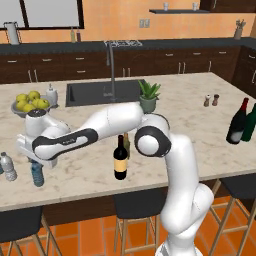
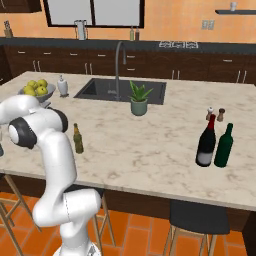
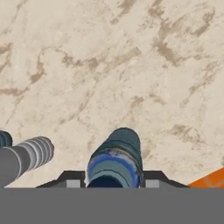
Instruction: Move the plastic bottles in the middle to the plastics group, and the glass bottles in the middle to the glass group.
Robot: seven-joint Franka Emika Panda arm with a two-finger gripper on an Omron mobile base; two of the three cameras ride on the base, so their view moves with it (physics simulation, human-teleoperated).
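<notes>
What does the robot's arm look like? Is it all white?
Mostly white. The arm is made of fat, smooth, rounded tubes with dark bands at the joints and a big dark ring at the elbow. The gripper is a white block with small dark fingertips. No cables show.

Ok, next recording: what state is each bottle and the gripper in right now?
Small translucent blue water bottle: upright on the counter, between the gripper fingers.
Clear greyish ribbed water bottle: upright, just beside it.
Tall black wine bottle with tan label: upright, mid-counter.
Short olive-brown bottle: upright.
Red-topped dark wine bottle: upright.
Dark green bottle: upright.
Gripper: straddling the blue bottle.
</notes>
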